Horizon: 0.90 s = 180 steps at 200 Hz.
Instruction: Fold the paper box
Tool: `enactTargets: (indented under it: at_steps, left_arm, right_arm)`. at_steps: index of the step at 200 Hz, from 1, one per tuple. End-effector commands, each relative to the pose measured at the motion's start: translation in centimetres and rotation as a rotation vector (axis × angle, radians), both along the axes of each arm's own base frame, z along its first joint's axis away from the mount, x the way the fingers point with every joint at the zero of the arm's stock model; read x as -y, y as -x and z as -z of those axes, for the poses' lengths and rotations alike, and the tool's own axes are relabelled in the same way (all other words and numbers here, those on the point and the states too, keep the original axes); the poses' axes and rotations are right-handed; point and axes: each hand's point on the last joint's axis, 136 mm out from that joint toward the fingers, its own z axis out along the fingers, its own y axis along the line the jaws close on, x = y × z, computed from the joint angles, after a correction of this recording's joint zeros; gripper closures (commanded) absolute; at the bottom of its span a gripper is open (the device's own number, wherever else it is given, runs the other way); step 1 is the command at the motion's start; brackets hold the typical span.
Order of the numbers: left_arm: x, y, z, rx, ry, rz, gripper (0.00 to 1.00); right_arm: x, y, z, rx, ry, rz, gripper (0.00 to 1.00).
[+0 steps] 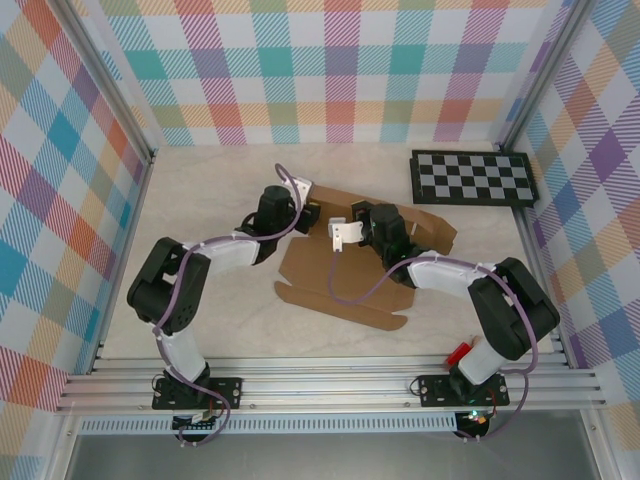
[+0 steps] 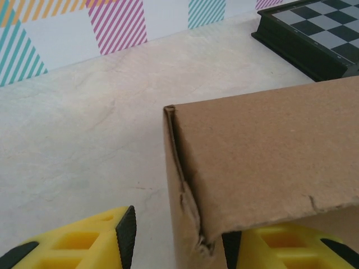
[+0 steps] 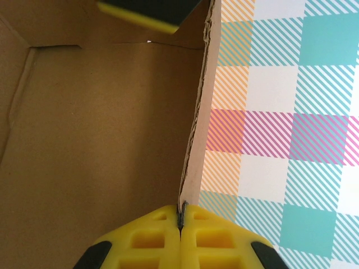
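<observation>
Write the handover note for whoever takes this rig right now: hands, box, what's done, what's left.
Left hand: open, fingers either side of a raised wall of the paper box, not clamped.
Right hand: shut on the edge of an upright cardboard wall.
Box: mid-table between the arms, apart from the checkerboard panel.
Done: at least one wall stands up.
Left: the near flaps lie flat. Remaining walls likely need raising and tucking, then closing.
</observation>
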Motion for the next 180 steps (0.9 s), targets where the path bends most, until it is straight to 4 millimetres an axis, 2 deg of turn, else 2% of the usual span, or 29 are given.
enactTargets:
  at_steps: [1, 26, 69, 100, 110, 124, 136, 160, 180]
  left_arm:
    - [0.4, -1.2, -1.0, 0.107, -0.004, -0.013, 0.53]
    - [-0.2, -2.6, -1.3, 0.149, -0.004, -0.083, 0.66]
    - [-0.3, -3.1, -1.4, 0.158, 0.033, -0.125, 1.00]
    - [-0.4, -2.5, -0.4, 0.118, 0.042, -0.129, 1.00]
    - [-0.7, -2.1, 0.0, 0.112, 0.028, -0.128, 0.93]
    - [-1.2, -1.5, 0.4, 0.117, -0.002, -0.125, 0.94]
    - [-1.6, -1.2, 0.5, 0.119, -0.028, -0.123, 1.00]
    - [-2.0, -0.5, 0.9, 0.127, -0.084, -0.101, 1.00]
    - [-3.0, -0.3, 0.9, 0.135, -0.109, -0.120, 1.00]
  right_arm:
    - [-0.3, 1.9, 4.7, -0.169, 0.076, -0.034, 1.00]
    - [-0.2, 2.0, 4.9, -0.173, 0.082, -0.033, 1.00]
    - [-0.1, 2.1, 5.5, -0.186, 0.095, -0.032, 1.00]
    - [-0.1, 1.9, 5.3, -0.183, 0.094, -0.025, 1.00]
    - [-0.2, 1.8, 5.3, -0.185, 0.091, -0.023, 1.00]
    - [-0.3, 1.6, 5.2, -0.194, 0.080, -0.016, 1.00]
    - [-0.4, 1.4, 4.3, -0.195, 0.038, -0.003, 0.92]
    - [-0.5, 2.0, 1.8, -0.255, -0.092, 0.005, 0.65]
    - [0.1, 2.8, -0.1, -0.303, -0.152, 0.024, 0.63]
